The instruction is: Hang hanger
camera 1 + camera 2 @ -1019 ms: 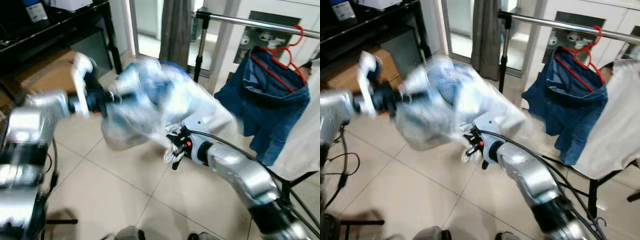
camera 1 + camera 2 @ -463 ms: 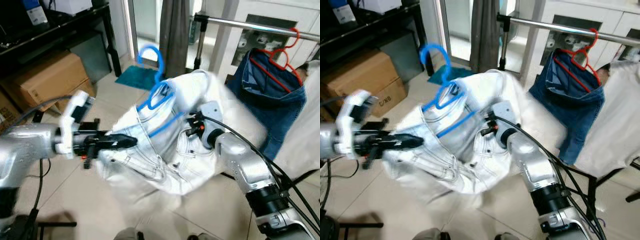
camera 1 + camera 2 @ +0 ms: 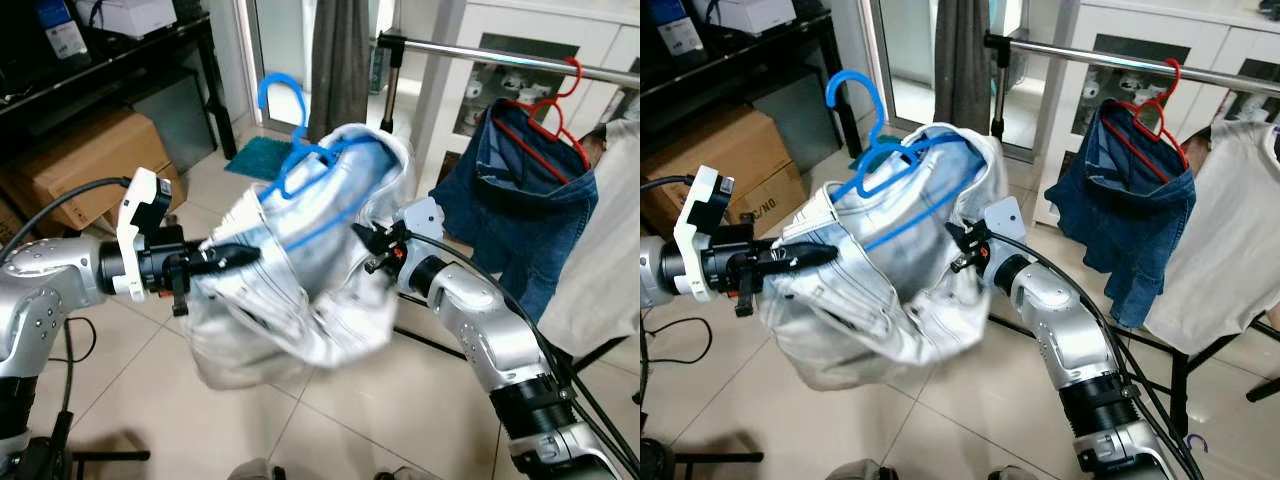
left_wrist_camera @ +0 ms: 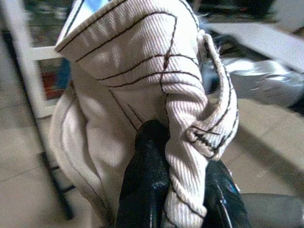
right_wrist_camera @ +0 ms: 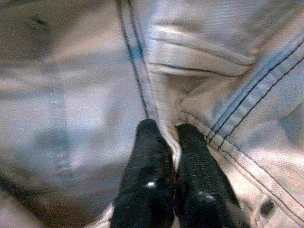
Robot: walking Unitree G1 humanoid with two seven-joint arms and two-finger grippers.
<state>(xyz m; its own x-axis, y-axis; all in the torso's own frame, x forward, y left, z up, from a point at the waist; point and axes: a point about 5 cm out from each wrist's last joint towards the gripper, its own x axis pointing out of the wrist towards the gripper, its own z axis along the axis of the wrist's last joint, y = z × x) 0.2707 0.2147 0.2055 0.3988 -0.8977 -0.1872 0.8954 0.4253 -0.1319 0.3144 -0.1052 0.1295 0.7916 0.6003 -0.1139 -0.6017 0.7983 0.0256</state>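
At frame centre, the left gripper (image 3: 232, 257) and right gripper (image 3: 368, 246) each pinch the pale white denim garment (image 3: 300, 290) on its blue plastic hanger (image 3: 290, 150).

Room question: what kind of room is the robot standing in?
Probably a laundry or storage corner of a home. A clothes rail holds blue jeans on a red hanger, cardboard boxes sit under a black shelf, and the floor is tiled.
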